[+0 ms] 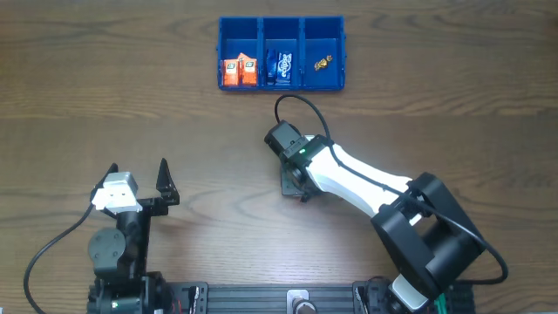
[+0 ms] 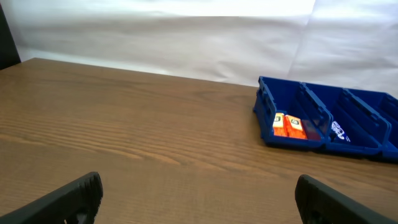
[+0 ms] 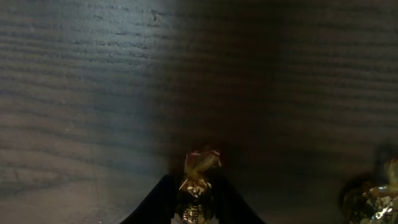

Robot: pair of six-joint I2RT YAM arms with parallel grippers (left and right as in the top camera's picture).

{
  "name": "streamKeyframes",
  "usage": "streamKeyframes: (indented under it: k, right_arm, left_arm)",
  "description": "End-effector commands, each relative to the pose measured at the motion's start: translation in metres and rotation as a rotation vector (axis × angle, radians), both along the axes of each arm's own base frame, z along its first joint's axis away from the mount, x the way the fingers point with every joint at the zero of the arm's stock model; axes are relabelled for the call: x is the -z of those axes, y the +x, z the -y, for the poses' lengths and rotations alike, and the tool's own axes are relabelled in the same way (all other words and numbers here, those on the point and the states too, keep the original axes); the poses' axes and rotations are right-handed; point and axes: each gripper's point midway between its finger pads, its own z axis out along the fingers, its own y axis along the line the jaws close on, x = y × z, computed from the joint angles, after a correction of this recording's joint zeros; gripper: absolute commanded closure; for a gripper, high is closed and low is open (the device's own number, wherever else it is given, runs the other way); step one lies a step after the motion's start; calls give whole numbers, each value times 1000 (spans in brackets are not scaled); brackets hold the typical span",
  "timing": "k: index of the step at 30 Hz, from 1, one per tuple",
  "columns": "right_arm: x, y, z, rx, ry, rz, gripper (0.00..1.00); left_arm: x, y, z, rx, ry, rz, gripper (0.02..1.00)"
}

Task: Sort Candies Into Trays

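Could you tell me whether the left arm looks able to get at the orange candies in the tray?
Probably yes: the left gripper is open, bare table lies between it and the tray, and the orange candies lie uncovered in its end compartment.

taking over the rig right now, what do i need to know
Right gripper: fingers shut on a gold candy, low over the middle of the table.
Left gripper: open, empty, near its own base.
Blue tray on the far side: orange candies in the left compartment, blue candy in the middle, gold one in the right.
Done: those are sorted.
Left: the held candy probably goes in the right compartment, then the second gold candy lying on the table beside it.
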Motion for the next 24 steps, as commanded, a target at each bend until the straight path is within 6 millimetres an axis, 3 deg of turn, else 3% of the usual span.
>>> streamKeyframes:
  k: [1,5,9,13,17,21,24]
  right_arm:
    - [5,-2,2,11,-16,-5,833]
    - [-12,8,-5,-9,24,54,858]
    - [-69,37,-12,-51,113,205,855]
    - [-144,94,11,9,115,383,851]
    - [-189,159,34,72,97,528,853]
    - [-201,216,42,67,51,638,849]
    - [-187,250,39,68,21,695,847]
  left_arm:
    - [16,-1,2,14,1,-48,20]
    - [16,-1,2,15,1,-48,20]
    - [16,-1,2,15,1,-48,20]
    - [16,-1,2,15,1,-48,20]
    - [16,-1,2,15,1,-48,20]
    - [16,-1,2,15,1,-48,20]
    - [16,-1,2,15,1,-48,20]
